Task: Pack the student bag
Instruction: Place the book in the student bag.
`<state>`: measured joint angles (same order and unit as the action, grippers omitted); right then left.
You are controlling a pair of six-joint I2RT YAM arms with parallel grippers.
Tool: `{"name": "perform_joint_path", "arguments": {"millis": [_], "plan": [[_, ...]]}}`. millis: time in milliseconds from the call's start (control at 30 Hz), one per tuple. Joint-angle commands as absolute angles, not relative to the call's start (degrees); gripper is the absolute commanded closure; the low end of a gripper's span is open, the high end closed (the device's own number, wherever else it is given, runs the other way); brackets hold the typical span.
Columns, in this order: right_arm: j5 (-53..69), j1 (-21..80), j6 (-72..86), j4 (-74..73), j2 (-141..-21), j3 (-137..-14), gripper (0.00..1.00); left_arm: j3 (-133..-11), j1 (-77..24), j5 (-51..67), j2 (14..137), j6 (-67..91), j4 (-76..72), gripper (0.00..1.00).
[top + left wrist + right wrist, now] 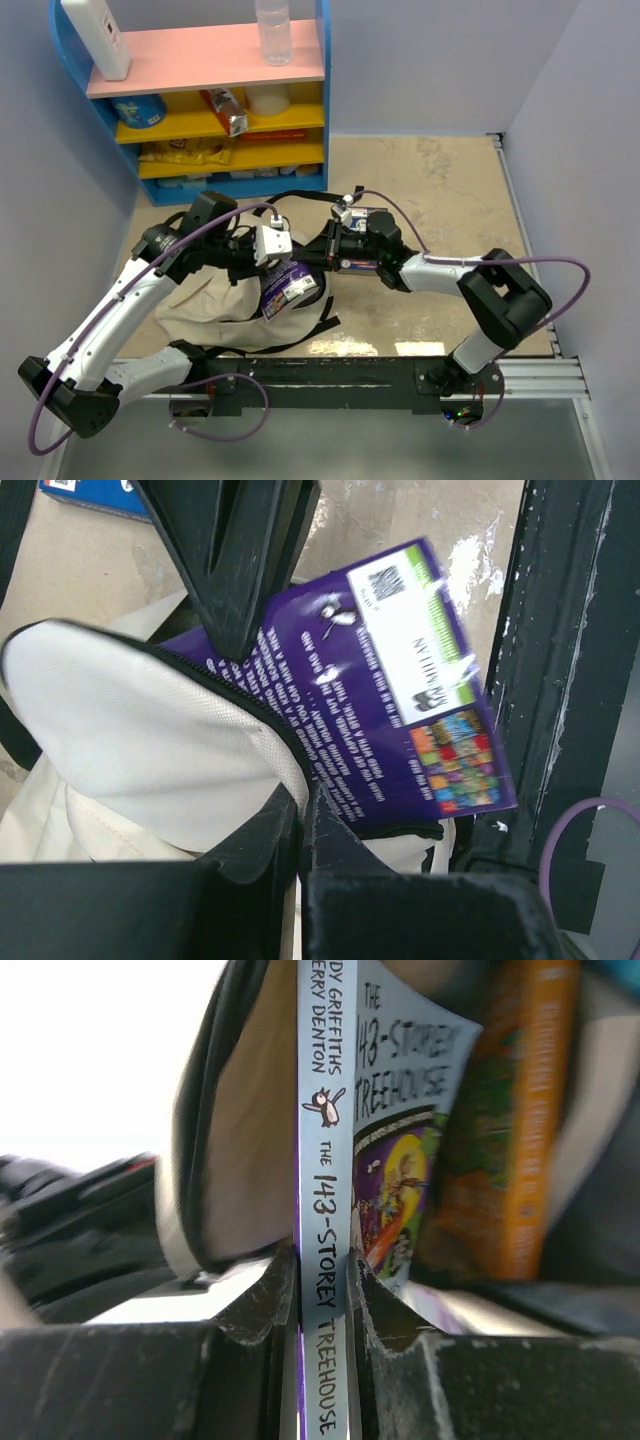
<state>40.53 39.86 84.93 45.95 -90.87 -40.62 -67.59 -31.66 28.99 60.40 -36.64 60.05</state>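
The beige canvas student bag [215, 305] lies on the table between the arms, its mouth facing right. My left gripper [283, 260] is shut on the bag's zipped rim [270, 720] and holds the opening up; its jaws [303, 815] pinch the fabric edge. My right gripper [327, 262] is shut on the light-blue spine of a purple book [290, 285], "The 143-Storey Treehouse" [325, 1160], which sits partly inside the mouth. The book's purple back cover [400, 710] shows in the left wrist view. My right jaws [323, 1270] clamp the spine. An orange book [515, 1130] stands inside the bag.
A blue shelf unit [200, 100] with pink and yellow boards holds snacks, a bottle and a white box at the back left. The bag's black straps [300, 197] trail towards it. The black rail [330, 368] runs along the near table edge.
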Motion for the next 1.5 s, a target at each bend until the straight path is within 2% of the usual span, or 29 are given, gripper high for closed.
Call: {"name": "perform_joint_path", "arguments": {"millis": [0, 233, 533, 667, 867, 900, 933, 967, 1033, 1067, 1167, 1233, 1300, 1467], "plan": [[38.4, 40.4, 80.9, 49.7, -96.2, -44.3, 1.00, -69.0, -32.3, 33.9, 59.6, -35.9, 56.0, 0.98], [33.4, 40.4, 70.2, 35.6, -102.3, -49.9, 1.00, -69.1, -32.3, 33.7, 59.7, -36.1, 56.2, 0.98], [23.8, 42.3, 69.9, 31.7, -107.2, -60.5, 1.00, -69.1, -32.3, 33.8, 59.9, -36.0, 56.1, 0.98], [17.2, 47.0, 65.1, 24.5, -107.4, -63.5, 1.00, -68.9, -32.3, 33.8, 60.0, -36.1, 55.8, 0.98], [4.1, 60.2, 57.9, 11.8, -108.2, -67.1, 1.00, -69.1, -32.3, 34.0, 60.0, -36.1, 55.8, 0.98], [2.9, 61.2, 57.7, 7.9, -108.1, -67.5, 0.98, -69.1, -32.3, 34.0, 60.0, -36.2, 55.8, 0.98], [2.3, 62.0, 57.7, 7.4, -107.8, -66.5, 0.92, -69.1, -32.3, 34.0, 59.9, -36.2, 55.8, 0.98], [2.3, 62.6, 57.9, 7.0, -107.0, -65.7, 0.76, -69.0, -32.3, 34.1, 59.9, -36.2, 55.8, 0.98], [2.5, 62.7, 57.9, 5.1, -105.6, -63.9, 0.62, -68.9, -32.3, 34.3, 59.9, -36.2, 55.8, 0.98], [1.9, 62.5, 58.0, 4.1, -103.7, -63.4, 0.52, -68.9, -32.3, 34.3, 59.9, -36.2, 55.8, 0.98], [1.1, 61.8, 57.8, 3.3, -100.0, -60.3, 0.39, -68.9, -32.3, 34.3, 60.0, -36.4, 55.8, 0.98], [0.8, 60.6, 57.7, 3.3, -95.9, -58.0, 0.35, -69.0, -32.3, 34.5, 59.9, -36.3, 55.8, 0.98], [2.2, 57.5, 57.8, 4.5, -91.9, -56.0, 0.27, -69.0, -32.3, 34.5, 60.0, -36.3, 55.8, 0.98], [1.5, 48.9, 55.3, 3.1, -83.5, -49.9, 0.22, -69.0, -32.3, 34.4, 59.9, -36.4, 56.1, 0.98]]}}
